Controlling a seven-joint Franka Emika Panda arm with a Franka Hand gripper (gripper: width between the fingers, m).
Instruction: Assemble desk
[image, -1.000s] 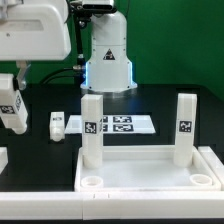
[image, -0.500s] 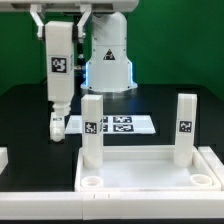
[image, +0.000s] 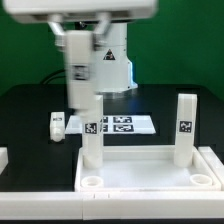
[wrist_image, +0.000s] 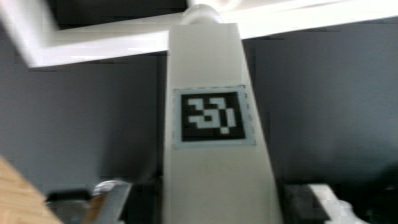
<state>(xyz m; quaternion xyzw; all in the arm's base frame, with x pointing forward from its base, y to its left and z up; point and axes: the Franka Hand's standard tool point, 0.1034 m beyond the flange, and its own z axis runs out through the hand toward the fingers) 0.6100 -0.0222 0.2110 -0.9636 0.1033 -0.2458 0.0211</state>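
We read this as the third-leg step. The desk panel (image: 140, 168) lies flat at the front of the black table, with one standing leg (image: 92, 130) at its far corner on the exterior view's left and a second standing leg (image: 185, 128) at the other far corner. The near left socket (image: 90, 183) and the near right socket (image: 203, 181) are unfilled. Above the left standing leg, the held leg (image: 80, 75) hangs tilted and blurred, clear of the panel. The gripper (wrist_image: 214, 198) pinches it, one finger (wrist_image: 111, 195) on each side. We judge that the next move calls for bringing this leg forward over an open near socket, bringing it plumb and missing the standing leg on the way down. Only the exterior view shows the sockets, the marker board (image: 122, 125) behind the panel, and a small white part (image: 57, 124) lying beside it. Only the wrist view shows the grip itself and the held leg's tag sharply.
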